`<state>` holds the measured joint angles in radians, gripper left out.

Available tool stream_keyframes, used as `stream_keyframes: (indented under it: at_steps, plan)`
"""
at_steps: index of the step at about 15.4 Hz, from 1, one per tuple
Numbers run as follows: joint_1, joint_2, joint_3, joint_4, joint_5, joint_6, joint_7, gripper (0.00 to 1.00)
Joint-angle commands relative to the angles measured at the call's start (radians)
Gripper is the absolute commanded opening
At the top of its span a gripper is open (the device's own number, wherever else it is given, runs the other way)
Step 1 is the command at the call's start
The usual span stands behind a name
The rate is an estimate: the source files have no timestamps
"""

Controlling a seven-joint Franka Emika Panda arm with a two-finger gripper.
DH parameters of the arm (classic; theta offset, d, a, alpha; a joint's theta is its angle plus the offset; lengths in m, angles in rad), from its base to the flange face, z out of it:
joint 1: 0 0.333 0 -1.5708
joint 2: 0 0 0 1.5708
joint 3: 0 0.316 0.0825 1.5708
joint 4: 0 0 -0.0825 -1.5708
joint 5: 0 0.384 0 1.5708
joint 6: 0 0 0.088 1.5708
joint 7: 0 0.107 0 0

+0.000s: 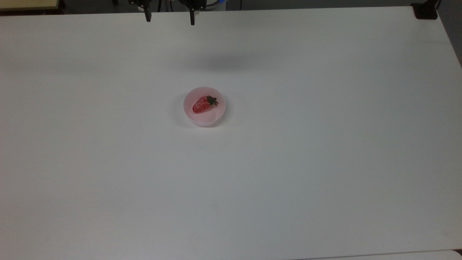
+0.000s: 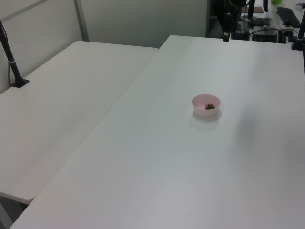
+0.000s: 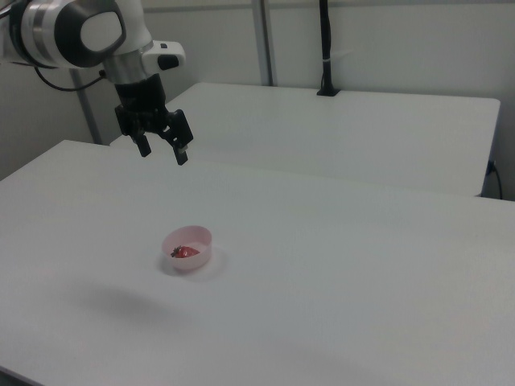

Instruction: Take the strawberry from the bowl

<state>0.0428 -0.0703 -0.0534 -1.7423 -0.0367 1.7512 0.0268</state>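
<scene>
Claw (image 3: 163, 150) spread wide, holding nothing, hanging high above the white surface (image 1: 325, 162). Fingers (image 1: 147, 16) pointing straight down, seen in the top view at the far edge, up and to the top view's left of the bowl (image 1: 204, 106). Well apart from the target, both in height and sideways.

Strawberry (image 1: 203, 104) lying on its side inside the pink bowl, green cap toward the top view's upper right, red tip toward the lower left, resting nearer the top view's left wall. Bowl alone near the middle of the surface.

Likely risks: a finger landing on the rim during descent, tipping or shoving the light bowl; glossy fruit squirting out if pinched across its tapered end; bowl lifting along if a finger wedges against the wall. Probably safest closing across the short width of the berry.

Arm (image 3: 76, 32) reaching in from the right view's upper left, wrist bent down, claw vertical.
</scene>
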Motion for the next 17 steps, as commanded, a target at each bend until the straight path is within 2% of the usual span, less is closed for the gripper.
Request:
stream_keyframes:
  at_steps: [1, 17]
  plan:
    - [0.009, -0.016, 0.001, -0.011, 0.001, -0.004, 0.021, 1.0]
    - [0.003, -0.019, 0.001, -0.009, 0.001, -0.019, 0.021, 1.0]
